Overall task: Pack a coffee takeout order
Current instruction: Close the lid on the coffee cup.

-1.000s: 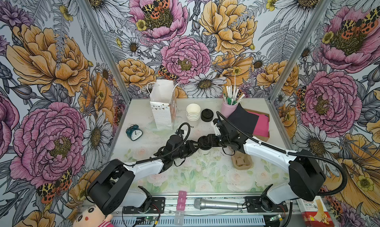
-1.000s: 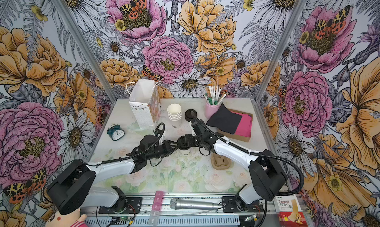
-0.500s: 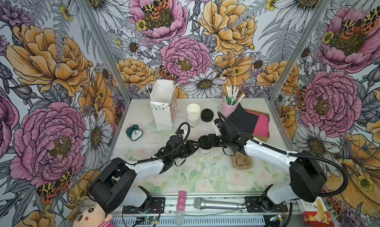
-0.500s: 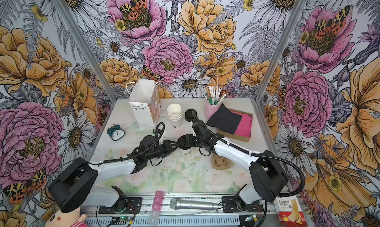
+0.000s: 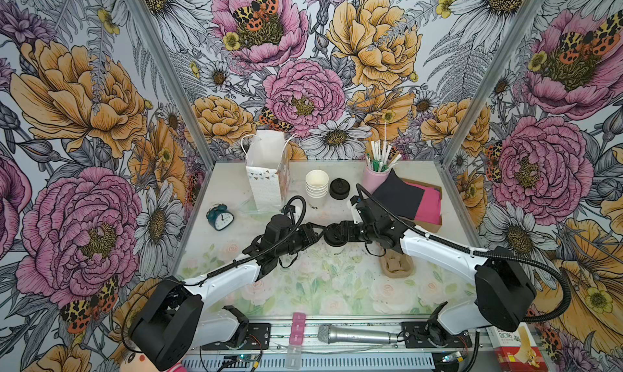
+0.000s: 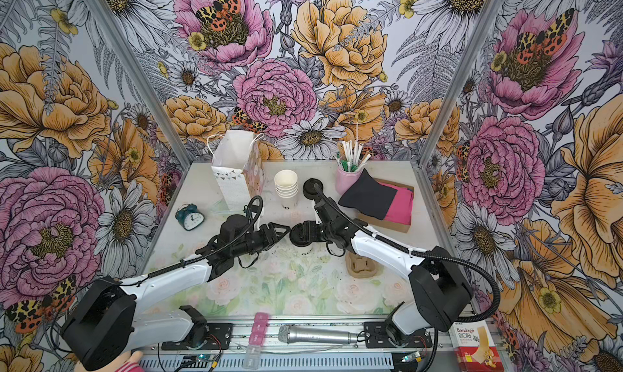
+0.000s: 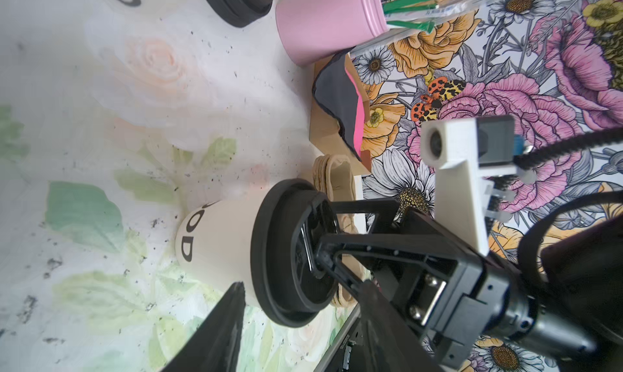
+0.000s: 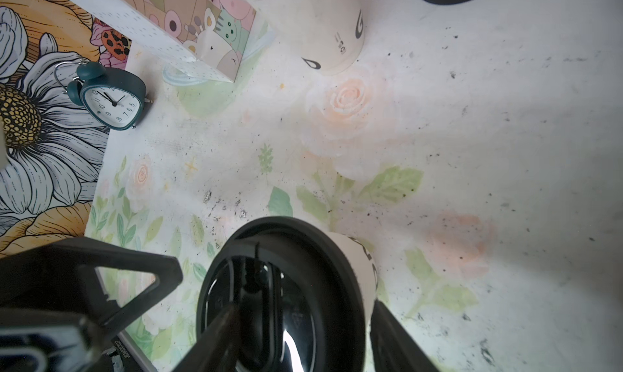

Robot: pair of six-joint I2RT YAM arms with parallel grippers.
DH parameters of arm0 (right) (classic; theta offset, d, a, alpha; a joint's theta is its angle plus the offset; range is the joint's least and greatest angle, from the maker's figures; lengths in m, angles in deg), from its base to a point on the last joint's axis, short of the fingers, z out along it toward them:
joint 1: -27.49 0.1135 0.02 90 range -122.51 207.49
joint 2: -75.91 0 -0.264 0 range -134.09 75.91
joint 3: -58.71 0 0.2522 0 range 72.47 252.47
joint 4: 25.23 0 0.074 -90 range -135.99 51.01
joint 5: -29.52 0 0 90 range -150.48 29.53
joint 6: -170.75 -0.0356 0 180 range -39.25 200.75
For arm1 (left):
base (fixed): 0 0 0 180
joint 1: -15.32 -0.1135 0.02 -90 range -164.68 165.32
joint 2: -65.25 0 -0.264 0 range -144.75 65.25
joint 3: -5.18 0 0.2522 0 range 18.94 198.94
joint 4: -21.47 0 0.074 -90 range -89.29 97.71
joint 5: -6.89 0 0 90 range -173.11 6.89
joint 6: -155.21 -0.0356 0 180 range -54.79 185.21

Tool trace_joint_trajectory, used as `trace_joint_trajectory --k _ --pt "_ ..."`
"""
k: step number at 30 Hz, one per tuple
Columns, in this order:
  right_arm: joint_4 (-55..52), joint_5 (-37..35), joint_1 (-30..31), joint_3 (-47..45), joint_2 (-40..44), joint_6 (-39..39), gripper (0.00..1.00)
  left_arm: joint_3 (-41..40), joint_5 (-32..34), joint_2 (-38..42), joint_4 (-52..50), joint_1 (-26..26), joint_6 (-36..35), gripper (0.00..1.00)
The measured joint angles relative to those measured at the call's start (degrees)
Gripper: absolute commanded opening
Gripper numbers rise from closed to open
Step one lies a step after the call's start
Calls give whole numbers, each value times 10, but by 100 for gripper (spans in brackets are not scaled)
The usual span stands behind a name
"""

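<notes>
White paper cup (image 7: 215,242), black domed lid (image 7: 279,262) on top, stands on the table (image 5: 303,286) between the two tools. Left tool (image 6: 281,235): jaws apart beside it. Right tool (image 7: 315,232) atop lid; clamped or not, I cannot tell. I should press evenly.

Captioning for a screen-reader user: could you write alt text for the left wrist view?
A white paper cup capped with a black lid stands on the floral table, the right hand at the lid. Beyond: a pink cup of straws and a black napkin.
</notes>
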Motion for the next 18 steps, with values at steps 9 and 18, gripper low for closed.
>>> trace_joint_trajectory --k 9,18 --pt "-43 4 -4 18 0 15 86 70 -30 -22 -49 -23 -57 64" --pt "-63 4 -8 24 39 12 89 151 -66 -85 -104 -37 -123 67"
